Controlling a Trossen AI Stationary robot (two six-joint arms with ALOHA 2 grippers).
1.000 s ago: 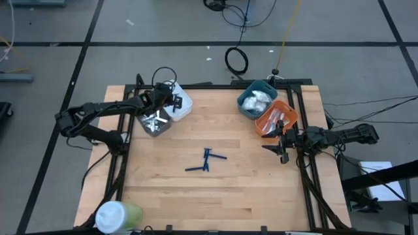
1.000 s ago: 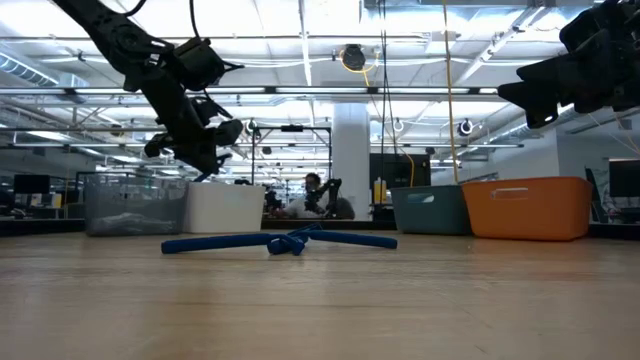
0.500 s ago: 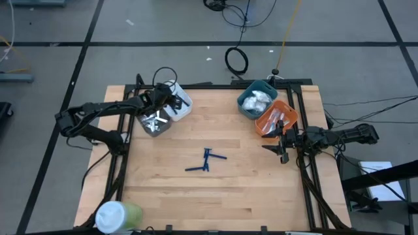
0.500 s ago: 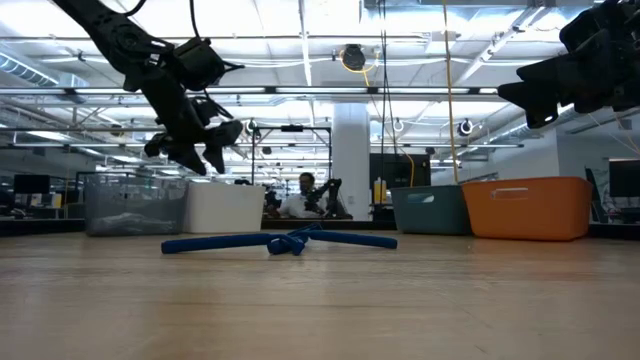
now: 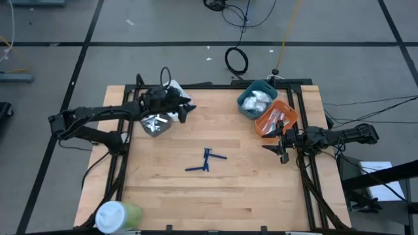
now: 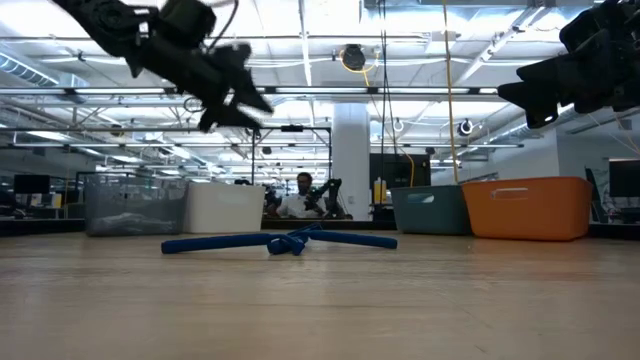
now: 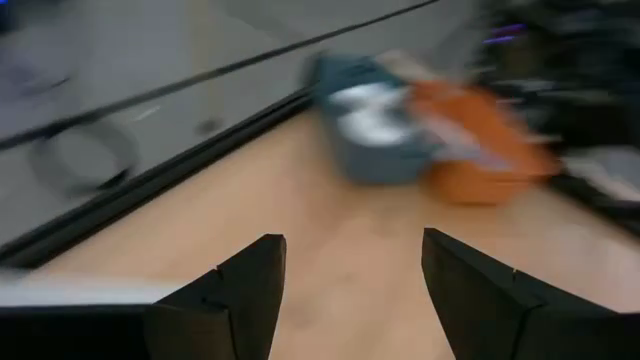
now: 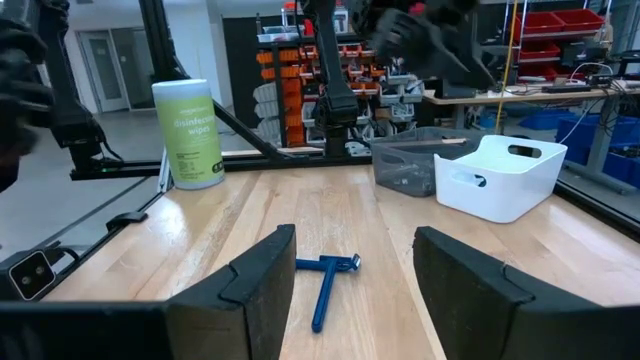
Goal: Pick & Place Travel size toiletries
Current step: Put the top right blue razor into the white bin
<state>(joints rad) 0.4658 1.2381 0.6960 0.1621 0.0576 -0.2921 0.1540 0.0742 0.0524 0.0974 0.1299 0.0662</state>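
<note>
- Left gripper (image 5: 183, 109) hangs above the far-left part of the table (image 5: 215, 196), over the near edge of the white bin (image 5: 185, 100) and just beside the clear bin (image 5: 155, 124); fingers (image 7: 245, 290) spread wide, nothing between them
- Low view: left gripper (image 6: 243, 100) sits high above the table (image 6: 320, 300), clear of the bins, fingers angled down to one side
- Right gripper (image 5: 283, 145) waits at the right edge of the table, just on the near side of the orange bin (image 5: 277, 118); fingers (image 8: 262, 275) parted wide, holding nothing
- Dark blue sticks (image 5: 206, 160) lie loose in a small crossed cluster near the middle of the table, well apart from both grippers; in the low view the dark blue sticks (image 6: 280, 242) rest flat on the wood, overlapping at the centre
- Right wrist view: dark blue sticks (image 8: 326, 283) lie ahead between the fingers, with the clear bin (image 8: 412, 165) and white bin (image 8: 500, 176) beyond
- Clear bin holds small silver tubes (image 5: 154, 123), heaped
- Teal bin (image 5: 256, 99) at the far right holds white crinkly packets (image 5: 255, 100); orange bin touches it on the near side, contents too small to tell
- Green wipes canister (image 5: 117, 215) with a white lid stands at the near-left corner
- A person (image 6: 303, 197) shows in the room behind the table
</note>
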